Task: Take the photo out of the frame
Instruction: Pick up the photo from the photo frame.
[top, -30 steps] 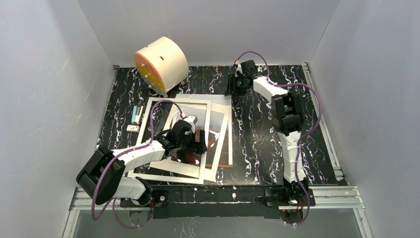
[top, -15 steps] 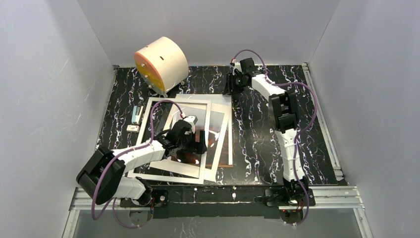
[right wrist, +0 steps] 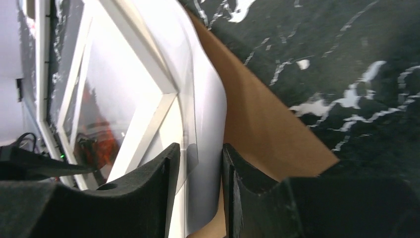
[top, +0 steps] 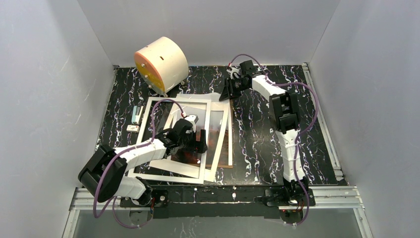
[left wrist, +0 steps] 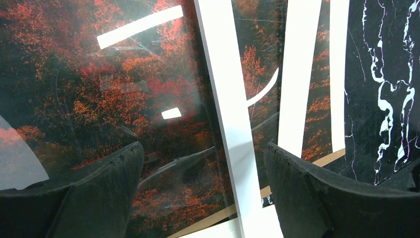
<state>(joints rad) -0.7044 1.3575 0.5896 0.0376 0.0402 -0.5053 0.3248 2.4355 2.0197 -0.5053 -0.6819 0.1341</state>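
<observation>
- From above, the frame [top: 173, 100] lies skewed on the left half of the black worktop [top: 257, 144]. The photo [top: 216, 143] lies flat beneath it, its red trees showing through and beside the frame's right bar.
- The left pincer [top: 200, 141] sits over the middle of that pile. The right pincer [top: 228, 93] is at the pile's far right corner, where a white sheet [top: 219, 96] curls up.
- A cream cylinder [top: 161, 64] stands in the far left corner, apart from the frame.
- Left wrist: the pincer stands wide and grips nothing, its fingers [left wrist: 94, 193] on either side of a white frame bar. The red photo lies close below under glare.
- Right wrist: the pincer is narrow, its fingers [right wrist: 148, 198] flanking the raised edge of the sheet, which is lifted off a brown board [right wrist: 257, 124]. I cannot tell whether they pinch it, nor whether that sheet is the photo or the mat.
</observation>
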